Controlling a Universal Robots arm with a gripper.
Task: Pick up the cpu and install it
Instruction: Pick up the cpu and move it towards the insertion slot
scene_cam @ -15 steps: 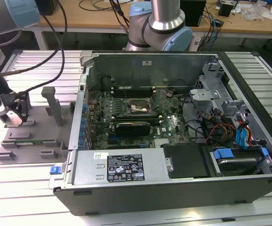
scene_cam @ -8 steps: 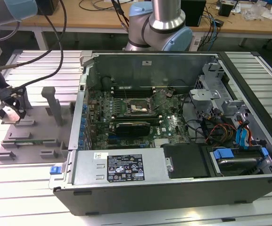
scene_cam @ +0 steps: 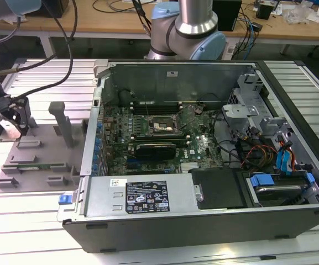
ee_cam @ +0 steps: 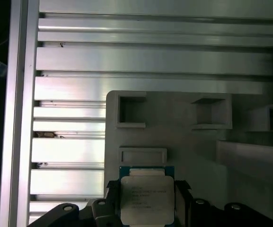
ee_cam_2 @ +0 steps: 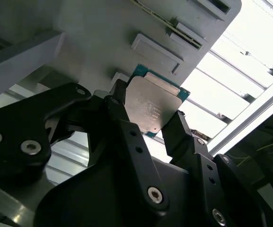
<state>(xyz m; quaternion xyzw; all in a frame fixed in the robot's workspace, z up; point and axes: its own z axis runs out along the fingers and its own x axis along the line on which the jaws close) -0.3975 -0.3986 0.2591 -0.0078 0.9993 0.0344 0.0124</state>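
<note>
Pickup is the step in hand, by my reading. The gripper [scene_cam: 11, 118] hangs at the far left of the exterior view, over a grey fixture tray [scene_cam: 43, 149] that lies on the slatted aluminium surface [scene_cam: 37, 232], well apart from the open computer case [scene_cam: 203, 226] in the middle of that frame.

In both wrist views the cpu [ee_cam_2: 153, 104] [ee_cam: 146, 201], silver plate facing the cameras with a thin green border round it, sits between the two black fingers [ee_cam_2: 122, 118], just beside a small raised block of the tray. The fingers are drawn in to the chip's width, one against each opposite edge, so they appear to have hold of it. Whether it has left the tray or rests on it is hard to judge from these angles.

Nothing of the install is done: the dark socket [scene_cam: 160, 128] on the motherboard, centre of the exterior view, looks bare, though it is small there and I would not swear to it.

From such a narrow edge grip, the job calls for a level, square hold on the chip and its corners matched to the socket frame, since a tilted cpu could slip or land askew.
</note>
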